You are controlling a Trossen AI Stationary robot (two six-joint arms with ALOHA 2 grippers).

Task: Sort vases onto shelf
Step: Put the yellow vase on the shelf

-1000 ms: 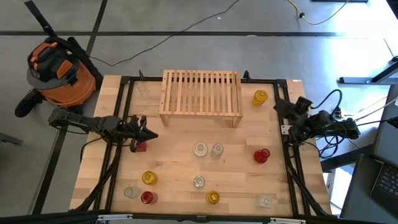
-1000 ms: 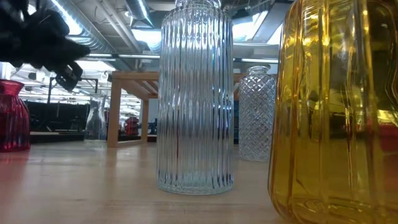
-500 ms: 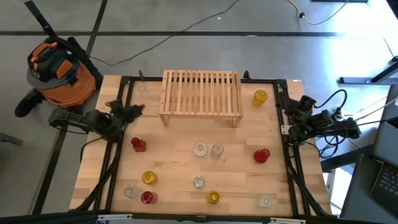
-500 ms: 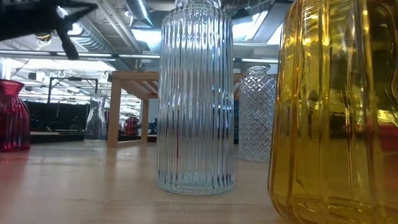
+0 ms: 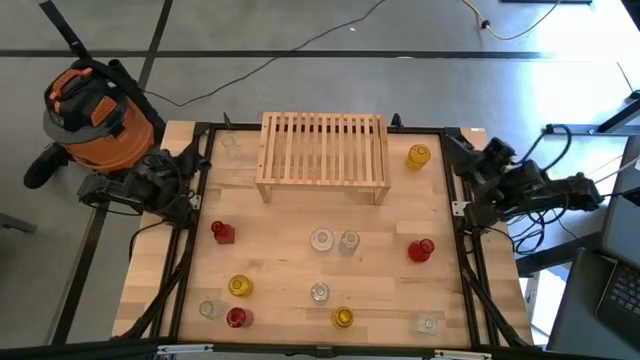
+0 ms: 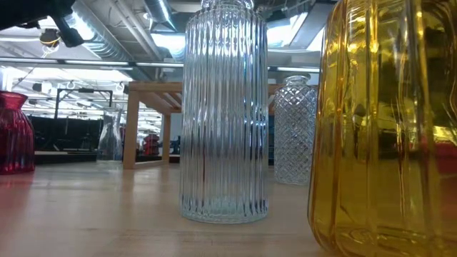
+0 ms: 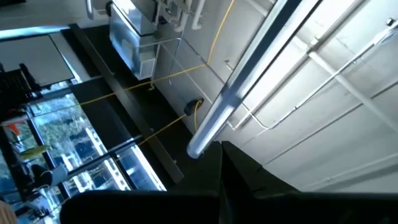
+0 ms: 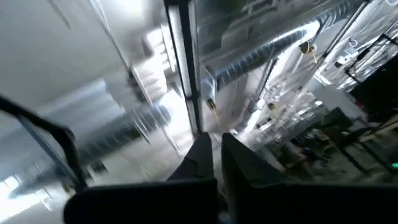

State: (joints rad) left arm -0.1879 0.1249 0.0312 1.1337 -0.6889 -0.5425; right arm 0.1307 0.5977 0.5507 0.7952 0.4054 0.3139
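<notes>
Twelve vases (image 5: pixel 320 239): standing loose on the surface, mostly at 6 o'clock of the shelf (image 5: pixel 323 155).
Handling: likely glass, fragile, slippery; gripping at the neck is looking safest.
Left gripper (image 5: pixel 185 168): jaws pressed together, empty, idling at 9 o'clock.
Right gripper (image 5: pixel 478 160): also shut and empty, but moving, at 3 o'clock.

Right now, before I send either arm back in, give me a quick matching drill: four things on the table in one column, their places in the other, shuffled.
Things:
1. wooden shelf
2. yellow vase by itself
3. pair of clear vases
4. left gripper

Places:
A. middle of the table, in front of the shelf
B. far middle of the table, top bare
C. far left table edge, shut, holding nothing
D. just right of the shelf

Pairs: 1-B, 2-D, 3-A, 4-C
</notes>
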